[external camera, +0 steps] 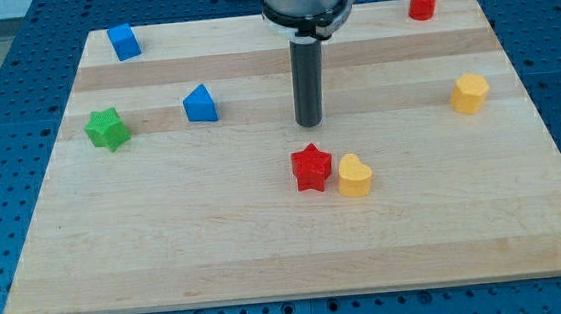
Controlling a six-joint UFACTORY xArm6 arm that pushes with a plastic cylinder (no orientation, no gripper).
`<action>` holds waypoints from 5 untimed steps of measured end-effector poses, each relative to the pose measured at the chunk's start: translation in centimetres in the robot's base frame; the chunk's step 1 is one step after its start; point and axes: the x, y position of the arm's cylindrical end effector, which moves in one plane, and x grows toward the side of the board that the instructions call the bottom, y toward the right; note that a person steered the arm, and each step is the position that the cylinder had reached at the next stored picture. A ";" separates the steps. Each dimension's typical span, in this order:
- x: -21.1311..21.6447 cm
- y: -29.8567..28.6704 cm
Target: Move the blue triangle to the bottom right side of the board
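One target only: blue triangle (199,104), left-centre of board (268,258), well off toward left edge from my tip (309,124), roughly level w/ it. No jaws on rod, nothing held. Needs getting round to triangle's far-left side, then pushing toward bottom-right corner, likely skirting red star (311,168) & yellow heart (354,175).

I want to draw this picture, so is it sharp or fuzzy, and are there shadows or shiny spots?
In the camera view everything looks sharp, from the blue triangle to the red star; the light is soft and even, with only small faint shadows beside the blocks and under my tip, which stands right of the triangle; no strong glare on the board; its far edge looks shorter because of the camera's slant.
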 end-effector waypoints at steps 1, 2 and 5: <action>-0.1 -2.1; -0.2 -5.9; 0.0 -16.0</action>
